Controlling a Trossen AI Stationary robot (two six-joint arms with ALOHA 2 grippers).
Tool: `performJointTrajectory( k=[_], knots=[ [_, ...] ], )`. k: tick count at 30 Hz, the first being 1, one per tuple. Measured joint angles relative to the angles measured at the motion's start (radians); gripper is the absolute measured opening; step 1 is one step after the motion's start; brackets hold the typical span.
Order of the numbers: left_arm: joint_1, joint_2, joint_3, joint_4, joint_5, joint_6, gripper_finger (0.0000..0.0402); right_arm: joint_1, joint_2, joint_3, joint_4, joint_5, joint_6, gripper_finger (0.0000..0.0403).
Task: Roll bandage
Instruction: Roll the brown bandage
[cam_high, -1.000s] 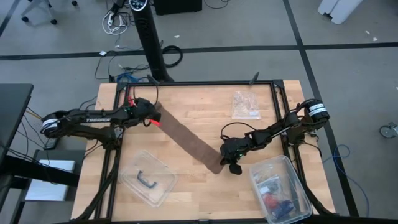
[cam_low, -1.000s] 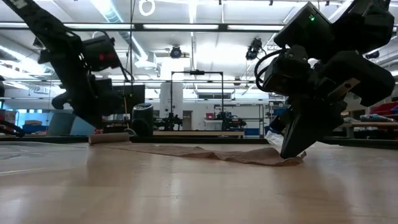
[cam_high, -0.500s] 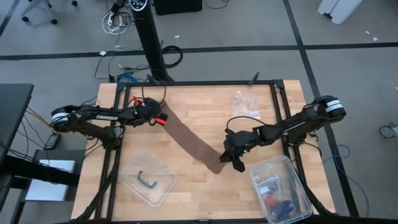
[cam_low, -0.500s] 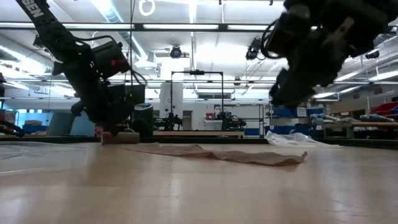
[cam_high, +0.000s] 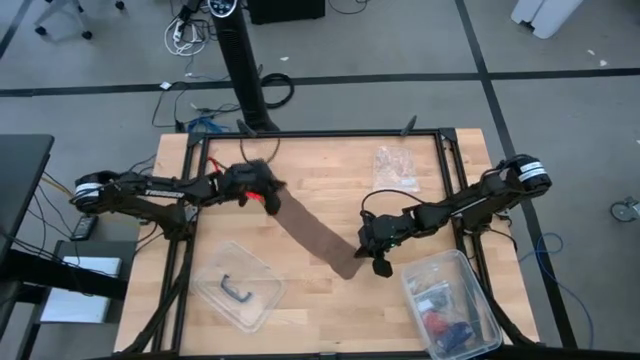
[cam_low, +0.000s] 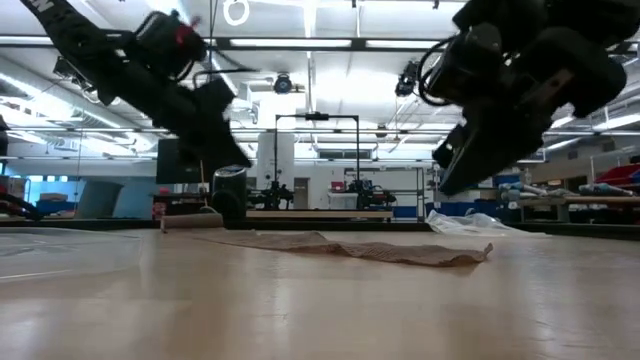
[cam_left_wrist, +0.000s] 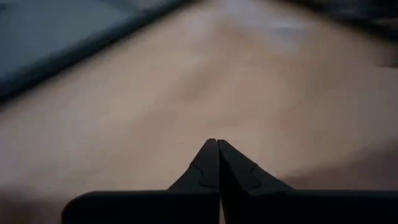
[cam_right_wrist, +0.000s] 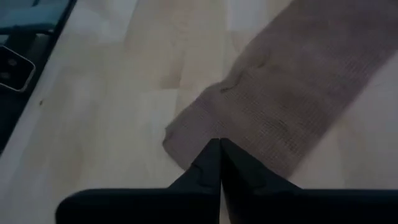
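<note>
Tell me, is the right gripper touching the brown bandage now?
Apart. In the low view the right gripper hangs above the bandage, and background shows between its shut fingers and the fabric on the table.

Two dark, slender jointed arms are seen, ringed white at the shoulders; black cables and red accents are carried.

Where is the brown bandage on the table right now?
In the high view the bandage lies flat and diagonal across the middle of the table, from the left gripper down to the right gripper.
</note>
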Motion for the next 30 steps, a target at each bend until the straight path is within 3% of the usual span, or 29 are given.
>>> performJointTrajectory(
  k=[5, 10, 14, 21, 30],
  knots=[
    [-0.173, 0.130, 0.017, 0.247, 0.084, 0.000, 0.0000, 0.025, -0.136, 0.021, -0.153, 0.088, -0.008, 0.0003],
    [-0.308, 0.346, 0.134, 0.306, 0.077, 0.045, 0.0000, 0.030, -0.291, 0.054, -0.304, 0.195, -0.014, 0.0002],
    [-0.384, 0.507, 0.272, 0.290, 0.078, 0.122, 0.0000, 0.023, -0.369, 0.063, -0.348, 0.226, -0.023, 0.0001],
    [-0.460, 0.704, 0.513, 0.082, 0.080, 0.229, 0.0000, 0.022, -0.388, 0.064, -0.354, 0.239, -0.015, 0.0001],
    [-0.509, 0.844, 0.651, 0.015, 0.094, 0.254, 0.0000, 0.022, -0.371, 0.063, -0.353, 0.252, 0.001, 0.0001]
  ],
)
